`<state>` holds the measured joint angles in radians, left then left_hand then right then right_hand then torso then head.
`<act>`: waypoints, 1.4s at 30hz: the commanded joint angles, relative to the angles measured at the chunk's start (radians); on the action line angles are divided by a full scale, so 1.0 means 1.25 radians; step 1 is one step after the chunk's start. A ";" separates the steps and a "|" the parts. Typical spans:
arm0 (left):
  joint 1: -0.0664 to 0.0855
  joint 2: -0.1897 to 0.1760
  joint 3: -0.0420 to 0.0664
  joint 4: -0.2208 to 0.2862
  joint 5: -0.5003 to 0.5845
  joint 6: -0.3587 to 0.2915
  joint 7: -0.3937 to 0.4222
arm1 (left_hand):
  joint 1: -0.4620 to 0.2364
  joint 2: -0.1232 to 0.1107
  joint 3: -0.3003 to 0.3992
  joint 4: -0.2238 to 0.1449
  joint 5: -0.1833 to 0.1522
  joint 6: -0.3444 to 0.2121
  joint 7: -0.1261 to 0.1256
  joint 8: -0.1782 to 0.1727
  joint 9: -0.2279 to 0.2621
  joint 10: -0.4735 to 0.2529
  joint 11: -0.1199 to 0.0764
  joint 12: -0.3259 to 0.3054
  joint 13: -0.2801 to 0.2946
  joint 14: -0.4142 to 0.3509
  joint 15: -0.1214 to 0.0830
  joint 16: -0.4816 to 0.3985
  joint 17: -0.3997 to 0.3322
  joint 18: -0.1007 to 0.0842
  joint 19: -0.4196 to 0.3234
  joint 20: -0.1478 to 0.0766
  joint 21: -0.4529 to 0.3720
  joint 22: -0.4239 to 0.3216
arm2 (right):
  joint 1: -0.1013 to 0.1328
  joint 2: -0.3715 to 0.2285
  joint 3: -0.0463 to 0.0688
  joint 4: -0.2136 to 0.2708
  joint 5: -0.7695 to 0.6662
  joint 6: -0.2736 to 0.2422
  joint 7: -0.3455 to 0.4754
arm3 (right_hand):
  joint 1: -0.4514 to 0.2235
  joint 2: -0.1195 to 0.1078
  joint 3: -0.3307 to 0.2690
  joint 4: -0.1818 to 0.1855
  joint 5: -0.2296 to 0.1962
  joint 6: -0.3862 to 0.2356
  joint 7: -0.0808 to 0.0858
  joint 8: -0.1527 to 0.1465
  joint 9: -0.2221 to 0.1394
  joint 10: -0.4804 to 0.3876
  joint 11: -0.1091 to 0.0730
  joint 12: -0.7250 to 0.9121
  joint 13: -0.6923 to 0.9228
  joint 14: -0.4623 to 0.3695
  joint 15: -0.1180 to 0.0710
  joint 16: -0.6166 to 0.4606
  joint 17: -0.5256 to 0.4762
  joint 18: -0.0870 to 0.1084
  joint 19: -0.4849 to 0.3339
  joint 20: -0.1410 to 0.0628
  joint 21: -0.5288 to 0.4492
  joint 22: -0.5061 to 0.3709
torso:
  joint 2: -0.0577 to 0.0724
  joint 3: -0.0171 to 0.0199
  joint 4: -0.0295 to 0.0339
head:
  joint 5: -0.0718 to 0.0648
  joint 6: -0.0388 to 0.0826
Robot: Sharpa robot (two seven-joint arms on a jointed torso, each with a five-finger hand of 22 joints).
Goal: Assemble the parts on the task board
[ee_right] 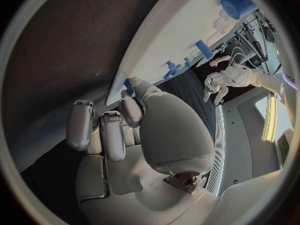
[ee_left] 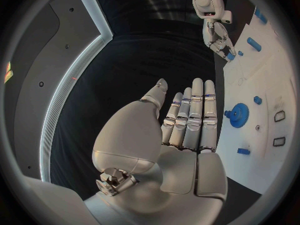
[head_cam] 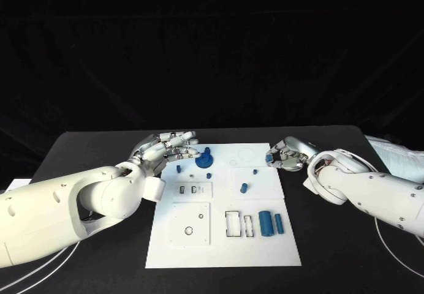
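The left hand (head_cam: 166, 147) hovers by the white task board (head_cam: 221, 245), fingers straight, holding nothing. The right hand (head_cam: 288, 153) pinches a small blue part (head_cam: 270, 160) at the board's edge.

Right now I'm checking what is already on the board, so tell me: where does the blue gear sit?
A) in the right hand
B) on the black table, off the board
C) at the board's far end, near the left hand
C: the blue gear stands on the task board at its far end, beside the left hand, which holds nothing.
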<state>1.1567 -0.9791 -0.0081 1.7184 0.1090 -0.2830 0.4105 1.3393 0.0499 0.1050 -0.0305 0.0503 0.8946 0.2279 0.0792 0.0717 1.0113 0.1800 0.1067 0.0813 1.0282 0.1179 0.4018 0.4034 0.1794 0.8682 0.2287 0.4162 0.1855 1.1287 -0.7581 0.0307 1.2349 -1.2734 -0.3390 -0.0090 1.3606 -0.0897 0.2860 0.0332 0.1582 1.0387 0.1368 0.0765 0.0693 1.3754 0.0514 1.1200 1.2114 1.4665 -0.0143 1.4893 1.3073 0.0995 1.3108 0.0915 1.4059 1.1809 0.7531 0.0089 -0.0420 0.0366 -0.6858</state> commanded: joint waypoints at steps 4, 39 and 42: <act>0.000 0.000 0.000 0.002 0.002 0.015 0.004 | -0.001 0.006 -0.001 -0.004 0.001 -0.003 0.008 -0.004 0.001 -0.003 -0.002 0.004 -0.001 -0.006 0.001 -0.005 0.000 0.002 -0.006 0.000 -0.003 -0.001 | 0.000 0.003 0.000 0.001 -0.020 0.016 -0.004 | -0.005 0.003 -0.003 -0.001 -0.005 -0.003 0.004 -0.003 -0.001 0.000 -0.001 -0.001 0.001 0.059 -0.005 0.000 0.095 -0.016 0.004 0.000 0.004 0.001 | 0.000 0.0002 0.0000 | 0.001 -0.001; 0.000 0.000 0.000 0.000 0.002 0.018 -0.003 | -0.003 0.007 -0.002 -0.003 0.001 -0.004 0.008 -0.004 0.001 -0.002 -0.002 0.005 -0.001 -0.006 0.000 -0.005 0.000 0.002 -0.006 0.000 -0.003 -0.001 | 0.000 0.006 0.002 0.014 0.022 -0.059 0.044 | -0.015 0.026 -0.002 -0.003 -0.001 0.095 -0.033 0.042 0.022 0.023 -0.029 0.030 0.027 0.064 -0.027 0.013 0.118 -0.020 0.020 -0.015 0.014 0.025 | 0.000 0.0006 0.0002 | 0.002 -0.005; 0.000 -0.001 0.000 -0.001 0.002 0.018 -0.004 | -0.003 0.007 -0.002 -0.003 0.001 -0.004 0.008 -0.004 0.001 -0.002 -0.002 0.005 -0.001 -0.006 0.000 -0.005 0.000 0.002 -0.006 0.000 -0.003 -0.001 | 0.000 0.003 0.005 0.032 0.028 -0.070 0.046 | -0.018 0.026 -0.004 -0.002 0.000 0.096 -0.034 0.042 0.023 0.023 -0.030 0.030 0.027 0.064 -0.028 0.013 0.118 -0.021 0.021 -0.017 0.014 0.026 | -0.001 0.0000 -0.0001 | 0.002 -0.006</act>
<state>1.1567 -0.9804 -0.0081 1.7166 0.1091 -0.2810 0.4028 1.3393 0.0499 0.1050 -0.0305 0.0503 0.8946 0.2279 0.0792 0.0717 1.0113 0.1800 0.1067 0.0813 1.0281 0.1179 0.4018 0.4034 0.1795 0.8682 0.2287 0.4162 0.1857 1.1287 -0.7539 0.0354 1.2631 -1.2569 -0.3874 0.0196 1.3381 -0.0672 0.2855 0.0332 0.1550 1.1372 0.1100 0.1262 0.0912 1.4063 0.0214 1.1531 1.2465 1.4665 -0.0433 1.5010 1.3076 0.0840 1.3306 0.0717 1.4213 1.2120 0.7527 0.0095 -0.0422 0.0388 -0.6927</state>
